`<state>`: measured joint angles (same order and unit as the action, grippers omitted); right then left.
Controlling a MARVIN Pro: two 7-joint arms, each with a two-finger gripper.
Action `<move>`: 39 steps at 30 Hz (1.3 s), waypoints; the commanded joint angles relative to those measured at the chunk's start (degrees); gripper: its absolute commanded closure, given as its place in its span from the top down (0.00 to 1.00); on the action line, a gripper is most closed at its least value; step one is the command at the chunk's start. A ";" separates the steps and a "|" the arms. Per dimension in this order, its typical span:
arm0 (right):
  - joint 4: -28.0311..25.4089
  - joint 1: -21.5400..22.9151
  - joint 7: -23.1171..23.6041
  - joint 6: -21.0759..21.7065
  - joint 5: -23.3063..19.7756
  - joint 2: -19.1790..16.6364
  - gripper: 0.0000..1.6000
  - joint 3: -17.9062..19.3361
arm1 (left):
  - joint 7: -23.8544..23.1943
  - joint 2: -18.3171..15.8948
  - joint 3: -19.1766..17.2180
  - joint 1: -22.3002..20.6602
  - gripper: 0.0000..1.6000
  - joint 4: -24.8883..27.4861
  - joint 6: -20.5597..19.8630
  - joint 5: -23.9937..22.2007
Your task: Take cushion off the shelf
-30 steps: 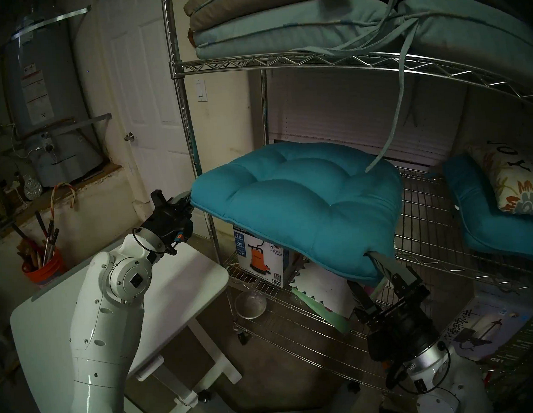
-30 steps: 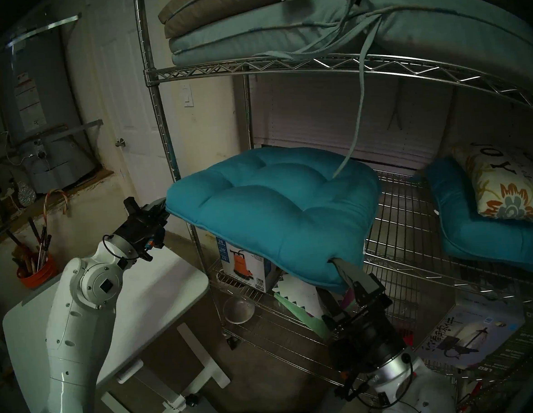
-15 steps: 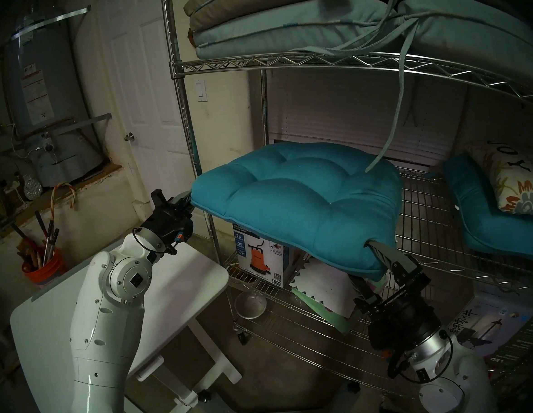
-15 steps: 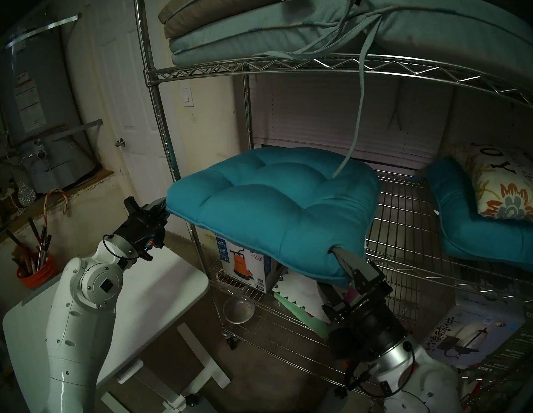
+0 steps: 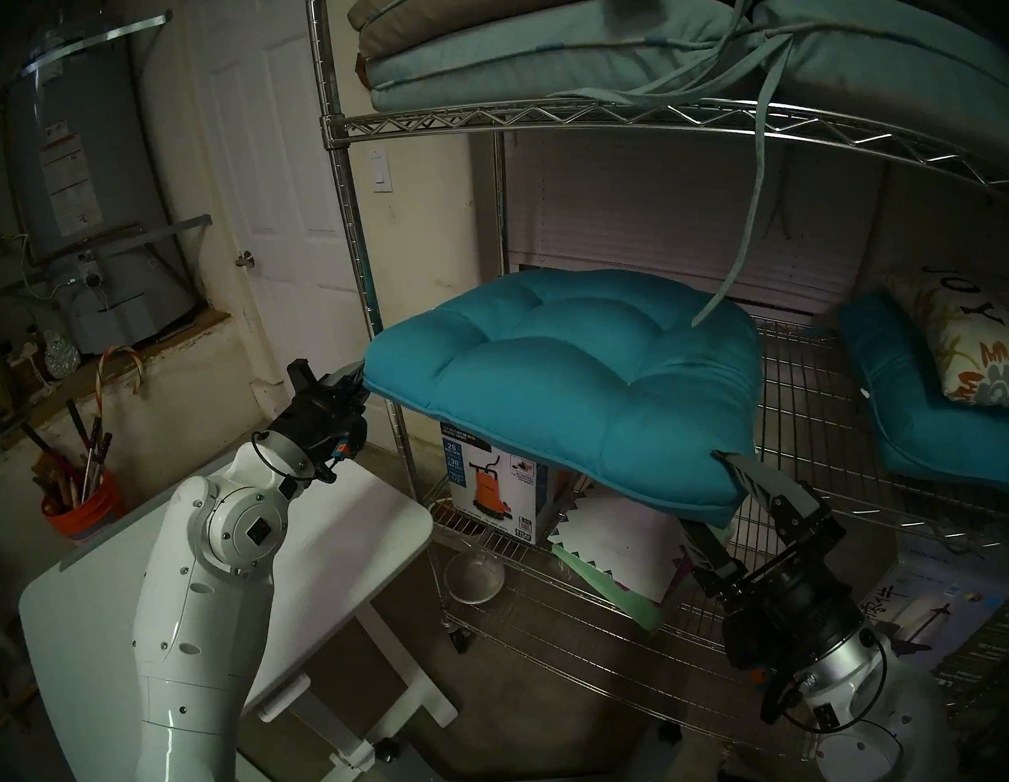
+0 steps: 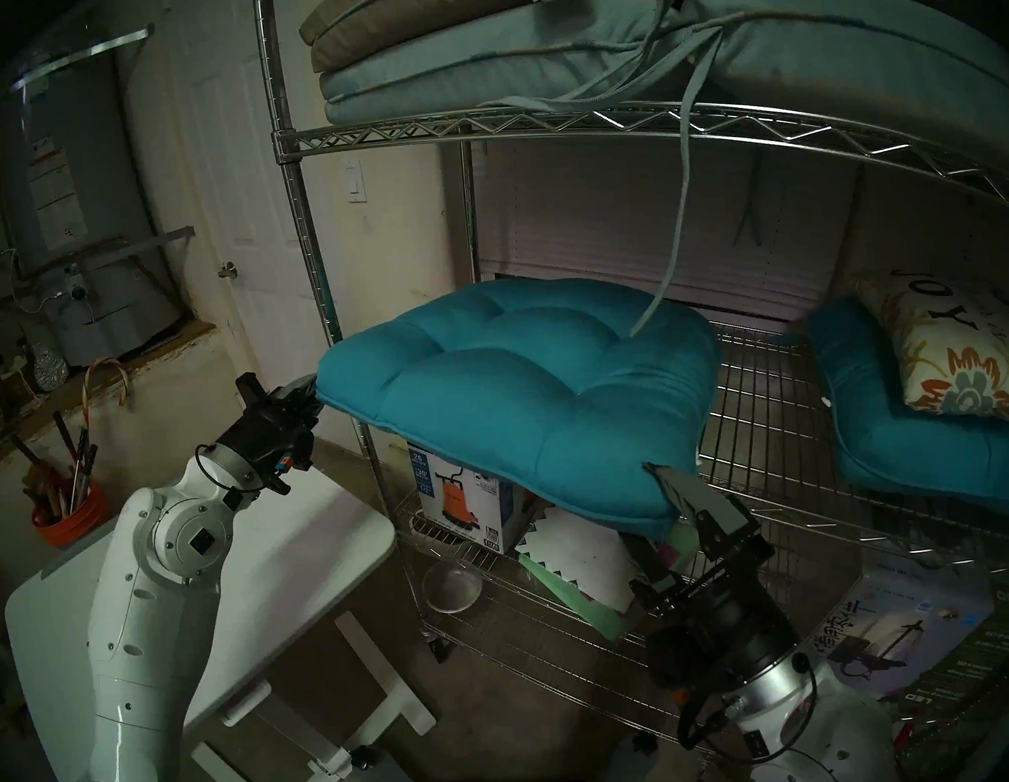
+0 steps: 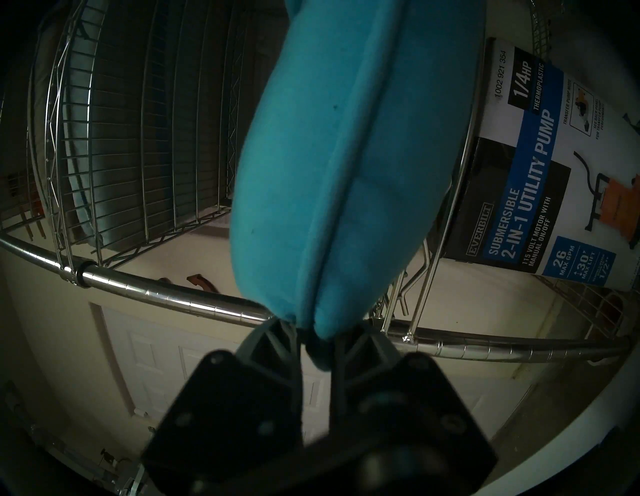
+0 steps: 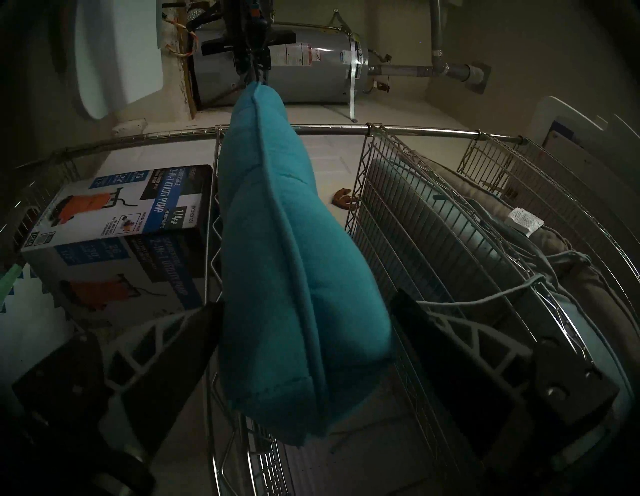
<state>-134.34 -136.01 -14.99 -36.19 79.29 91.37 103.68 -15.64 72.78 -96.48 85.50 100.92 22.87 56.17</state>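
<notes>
1. Lower right of the head view: the right hand (image 5: 730, 500) has its fingers spread wide astride the near right corner of the teal cushion (image 5: 573, 388); in the right wrist view the corner sits between the two fingers with a gap on each side, so nothing is gripped there.
2. Centre left of the head view: the left hand (image 5: 353, 380) is pinched narrow on the cushion's left corner; the left wrist view shows the piped seam (image 7: 325, 242) squeezed between its fingertips.
3. Centre: the cushion lies roughly flat on the middle tier of the wire shelf (image 5: 818, 395), its left and front edges hanging out past the front post (image 5: 395, 443); a pale tie strap (image 5: 743, 257) from the tier above rests on its top.
4. My judgement: the line between the two held corners runs left to right across the frame, so the pull-out goes toward the robot; the right hand must close first, or the cushion will swing from the left corner alone.
</notes>
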 commanded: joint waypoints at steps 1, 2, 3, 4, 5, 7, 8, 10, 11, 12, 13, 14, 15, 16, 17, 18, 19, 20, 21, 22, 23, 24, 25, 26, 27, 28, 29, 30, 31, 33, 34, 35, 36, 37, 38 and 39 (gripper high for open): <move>-2.63 -0.42 -0.67 0.01 -0.76 0.66 1.00 -0.23 | 0.52 -0.07 -0.30 -1.07 0.00 1.29 -0.16 0.27; -2.63 -0.42 -0.67 0.01 -0.76 0.66 1.00 -0.23 | 0.52 -0.07 -0.30 -1.07 0.00 1.29 -0.16 0.27; -2.73 -0.50 -0.62 -0.02 -0.76 0.71 1.00 -0.21 | 0.51 -0.05 -0.32 -1.08 0.00 1.29 -0.14 0.29; -2.94 -0.63 -0.58 -0.09 -0.76 0.76 1.00 -0.20 | 0.49 -0.01 -0.34 -1.08 0.00 1.29 -0.11 0.32; -3.00 -0.57 -0.56 -0.10 -0.73 0.77 1.00 -0.25 | 0.48 0.01 -0.35 -1.08 0.00 1.29 -0.10 0.33; -3.06 -0.51 -0.48 -0.09 -0.70 0.80 1.00 -0.29 | 0.47 0.03 -0.37 -1.09 0.00 1.29 -0.08 0.35; -3.21 -0.25 -0.23 -0.04 -0.65 0.82 1.00 -0.40 | 0.45 0.08 -0.40 -1.09 0.00 1.29 -0.05 0.39; -3.38 -0.04 0.03 -0.03 -0.63 0.82 1.00 -0.47 | 0.43 0.12 -0.43 -1.10 0.00 1.29 -0.01 0.42; -3.47 0.04 0.16 -0.05 -0.64 0.80 1.00 -0.49 | 0.42 0.14 -0.44 -1.10 0.00 1.29 0.00 0.44; -3.47 0.04 0.16 -0.05 -0.64 0.80 1.00 -0.49 | 0.42 0.14 -0.44 -1.10 0.00 1.29 0.00 0.44; -3.54 0.08 0.26 -0.06 -0.63 0.79 1.00 -0.51 | 0.42 0.16 -0.45 -1.10 0.00 1.29 0.01 0.45; -3.52 0.23 0.43 -0.07 -0.58 0.78 1.00 -0.62 | 0.40 0.18 -0.47 -1.10 0.00 1.29 0.03 0.47; -3.42 0.38 0.53 -0.05 -0.51 0.77 1.00 -0.72 | 0.40 0.20 -0.48 -1.10 0.00 1.29 0.04 0.49; -3.28 0.60 0.67 -0.08 -0.46 0.74 1.00 -0.82 | 0.39 0.23 -0.50 -1.11 0.00 1.29 0.06 0.51; -3.18 0.81 0.79 -0.06 -0.41 0.73 1.00 -0.93 | 0.38 0.25 -0.51 -1.11 0.00 1.29 0.07 0.52; -3.10 1.10 0.97 -0.05 -0.36 0.70 1.00 -1.09 | 0.37 0.26 -0.52 -1.11 0.00 1.29 0.09 0.53; -3.06 1.34 1.16 -0.02 -0.33 0.71 1.00 -1.24 | 0.36 0.29 -0.54 -1.11 0.00 1.29 0.10 0.55; -2.99 1.62 1.31 -0.03 -0.30 0.68 1.00 -1.40 | 0.35 0.31 -0.55 -1.12 0.00 1.29 0.12 0.56; -2.90 1.87 1.47 -0.02 -0.28 0.68 1.00 -1.53 | 0.34 0.33 -0.57 -1.12 0.00 1.29 0.13 0.58; -2.67 2.22 1.65 -0.02 -0.24 0.65 1.00 -1.68 | 0.33 0.35 -0.58 -1.12 0.00 1.29 0.15 0.60; -2.18 2.83 1.92 -0.03 -0.13 0.54 1.00 -1.88 | 0.31 0.39 -0.60 -1.13 0.00 1.29 0.17 0.63; -2.18 2.83 1.92 -0.03 -0.13 0.54 1.00 -1.88 | 0.31 0.39 -0.60 -1.13 0.00 1.29 0.17 0.63; -1.94 3.10 2.02 -0.04 -0.09 0.51 1.00 -1.95 | 0.30 0.42 -0.62 -1.13 0.00 1.29 0.18 0.64; -1.62 3.47 2.14 -0.07 -0.03 0.42 1.00 -2.01 | 0.29 0.43 -0.63 -1.13 0.00 1.29 0.19 0.66; -1.39 3.76 2.23 -0.09 0.00 0.39 1.00 -2.05 | 0.28 0.46 -0.65 -1.13 0.00 1.30 0.21 0.67; -1.13 4.18 2.30 -0.11 0.07 0.32 1.00 -2.13 | 0.26 0.48 -0.66 -1.14 0.00 1.30 0.22 0.69; -0.96 4.52 2.32 -0.13 0.21 0.24 1.00 -2.17 | 0.25 0.50 -0.67 -1.14 0.00 1.30 0.24 0.70; -0.79 4.90 2.48 -0.11 0.24 0.20 1.00 -2.26 | 0.24 0.52 -0.69 -1.14 0.00 1.29 0.25 0.71; -0.64 5.19 2.60 -0.09 0.26 0.18 1.00 -2.33 | 0.23 0.53 -0.70 -1.15 0.00 1.29 0.27 0.72; -0.36 5.88 2.93 -0.03 0.31 0.15 1.00 -2.50 | 0.21 0.57 -0.73 -1.15 0.00 1.29 0.30 0.75; -0.24 6.21 3.10 0.01 0.36 0.11 1.00 -2.56 | 0.20 0.59 -0.74 -1.15 0.00 1.29 0.31 0.76; -0.10 6.48 3.24 0.02 0.37 0.07 1.00 -2.59 | 0.19 0.61 -0.75 -1.16 0.00 1.29 0.32 0.77; 0.04 6.75 3.35 0.03 0.39 0.02 1.00 -2.60 | 0.18 0.62 -0.76 -1.16 0.00 1.29 0.33 0.78; 0.17 6.99 3.45 0.04 0.39 -0.02 1.00 -2.60 | 0.17 0.64 -0.77 -1.16 0.00 1.29 0.34 0.79; 0.28 7.29 3.61 0.07 0.37 -0.09 1.00 -2.59 | 0.16 0.65 -0.78 -1.16 0.00 1.29 0.35 0.80; 0.35 7.56 3.77 0.09 0.33 -0.13 1.00 -2.58 | 0.15 0.67 -0.79 -1.17 0.00 1.29 0.36 0.81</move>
<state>-133.38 -132.03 -11.65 -36.38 79.69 91.56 101.82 -16.00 73.46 -97.02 85.36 100.92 23.25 57.01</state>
